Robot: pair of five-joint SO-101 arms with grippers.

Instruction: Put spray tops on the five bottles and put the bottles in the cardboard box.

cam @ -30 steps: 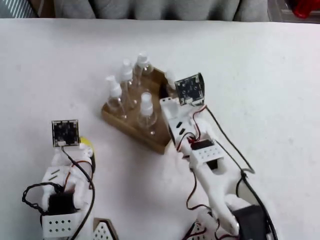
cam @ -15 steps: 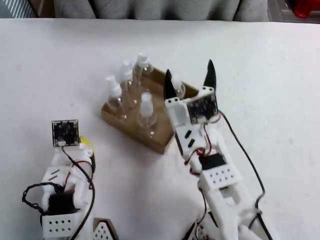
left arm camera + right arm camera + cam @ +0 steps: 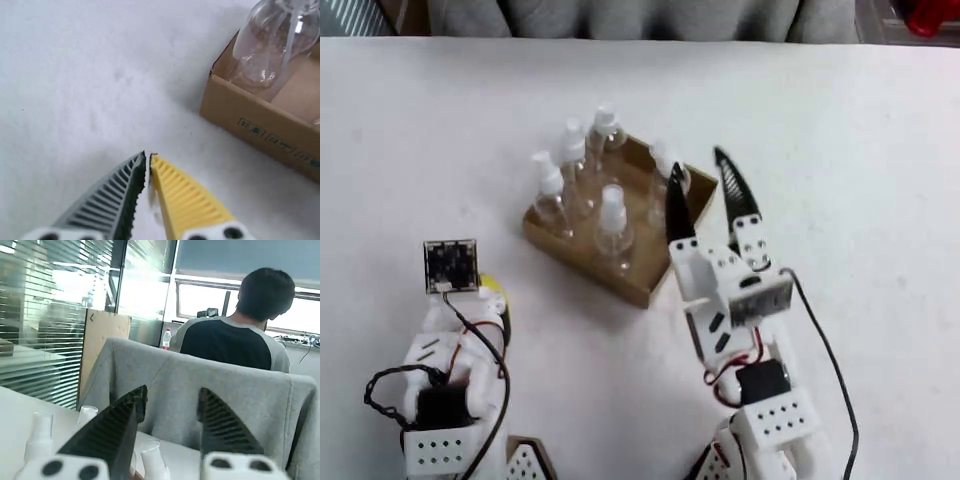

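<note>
in the middle of the high view the cardboard box (image 3: pixel 582 258) sits at an angle on the white tabletop (image 3: pixel 440 110). 5 clear bottles stand upright inside it, each with a white spray top on. 3 of them form a row along the box's upper left side: the row's near bottle (image 3: pixel 548 195), the row's middle bottle (image 3: pixel 572 162) and the row's far bottle (image 3: pixel 606 135). the front bottle (image 3: pixel 613 228) stands alone nearer the box's lower wall. the 5th bottle (image 3: pixel 662 160) is at the box's right corner, partly hidden by a black jaw.

just right of the box, the right arm (image 3: pixel 740 300) reaches up from the lower right of the frame. its black jaws are spread apart with nothing between them. one tip lies over the box's right corner beside the 5th bottle, and the other is out over bare tabletop. in the right wrist view the same jaws stand apart, with white spray tops (image 3: pixel 40 432) showing low beside and between them and a grey cloth (image 3: pixel 170 385) behind.

in the lower left of the high view the left arm (image 3: pixel 450 380) is well apart from the box. in the left wrist view its grey and yellow jaws meet at the tips and hold nothing above the tabletop (image 3: pixel 75 75). beyond them is a corner of the box (image 3: pixel 260 125) with a bottle (image 3: pixel 260 50) in it.
</note>
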